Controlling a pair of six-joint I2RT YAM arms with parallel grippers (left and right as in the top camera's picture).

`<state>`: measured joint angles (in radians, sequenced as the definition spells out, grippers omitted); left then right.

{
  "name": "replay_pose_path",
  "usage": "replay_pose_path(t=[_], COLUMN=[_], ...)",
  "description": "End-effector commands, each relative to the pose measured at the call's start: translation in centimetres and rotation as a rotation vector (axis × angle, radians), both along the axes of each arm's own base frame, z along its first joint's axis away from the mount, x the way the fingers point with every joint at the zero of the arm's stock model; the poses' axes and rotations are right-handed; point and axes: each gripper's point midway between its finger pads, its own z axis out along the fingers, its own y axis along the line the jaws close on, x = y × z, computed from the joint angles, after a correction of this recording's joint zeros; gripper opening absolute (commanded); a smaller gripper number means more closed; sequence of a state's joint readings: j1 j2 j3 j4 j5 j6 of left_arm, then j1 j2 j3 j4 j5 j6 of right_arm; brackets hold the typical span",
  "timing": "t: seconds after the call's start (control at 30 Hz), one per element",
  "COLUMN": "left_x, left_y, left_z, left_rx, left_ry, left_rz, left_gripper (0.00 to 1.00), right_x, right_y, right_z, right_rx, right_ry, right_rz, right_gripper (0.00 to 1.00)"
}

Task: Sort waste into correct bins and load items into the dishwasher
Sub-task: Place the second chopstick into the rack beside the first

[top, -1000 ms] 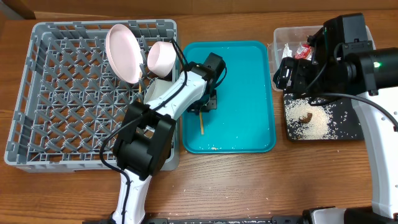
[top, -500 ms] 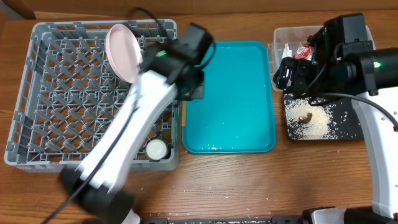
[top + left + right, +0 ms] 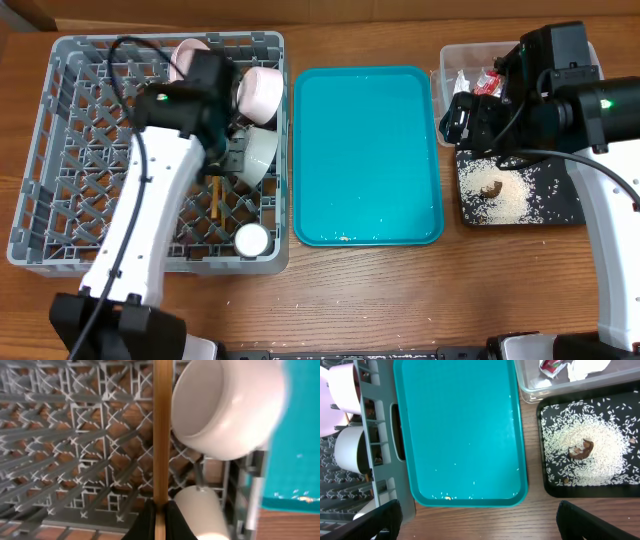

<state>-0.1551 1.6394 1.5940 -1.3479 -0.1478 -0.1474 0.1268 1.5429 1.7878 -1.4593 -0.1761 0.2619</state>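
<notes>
1. The left gripper (image 3: 159, 519) is shut tight on the wooden chopsticks (image 3: 161, 435). It pinches them near the middle. I can see only one stick clearly.
2. The chopsticks hang over the grey dish rack (image 3: 65, 435), right next to a white bowl (image 3: 225, 405) that sits in the rack. I cannot tell if they touch the bowl.
3. I think the job now is to put the chopsticks down in the rack. The rack floor is full of holes and the sticks are thin, so they could slip through.
4. Go down slowly, and lay the sticks flat across the bars, not point-first into a hole.
5. Let go only when the sticks rest on the bars. Then lift straight up.
6. Keep away from the white bowl, the pink bowl (image 3: 262, 88) and the small white cup (image 3: 250, 238), so nothing gets bumped.
7. The right gripper (image 3: 479, 517) has its fingers wide apart and holds nothing. It hangs by the teal tray (image 3: 460, 420), where a few rice grains (image 3: 445, 497) lie.
</notes>
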Motion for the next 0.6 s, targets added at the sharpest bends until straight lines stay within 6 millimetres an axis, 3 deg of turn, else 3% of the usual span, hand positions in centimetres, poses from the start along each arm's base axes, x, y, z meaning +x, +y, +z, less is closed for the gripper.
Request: replay_pose_path(t=[0.0, 0.23, 0.43, 0.47, 0.5, 0.57], left_x=[0.3, -0.5, -0.2, -0.2, -0.2, -0.2], left_y=[0.3, 2.7, 2.8, 2.8, 2.8, 2.8], left_z=[-2.9, -6.7, -6.8, -6.8, -6.8, -6.8], left_rx=[-0.097, -0.078, -0.092, -0.091, -0.091, -0.094], left_ry=[0.032, 0.069, 0.051, 0.050, 0.049, 0.049], left_rz=[-0.163, -0.070, 0.015, 0.014, 0.014, 0.028], left_gripper=[0.04, 0.04, 0.05, 0.06, 0.19, 0.32], right_x=[0.0, 0.0, 0.0, 0.0, 0.0, 0.0], right_y=[0.0, 0.0, 0.0, 0.0, 0.0, 0.0], right_z=[0.8, 0.8, 0.8, 0.8, 0.8, 0.8], right_rx=[0.000, 0.000, 0.000, 0.000, 0.000, 0.000], right_ry=[-0.029, -0.028, -0.028, -0.028, -0.028, -0.028], right_rz=[0.000, 0.000, 0.000, 0.000, 0.000, 0.000], right_gripper=[1.00, 1.00, 1.00, 1.00, 1.00, 1.00])
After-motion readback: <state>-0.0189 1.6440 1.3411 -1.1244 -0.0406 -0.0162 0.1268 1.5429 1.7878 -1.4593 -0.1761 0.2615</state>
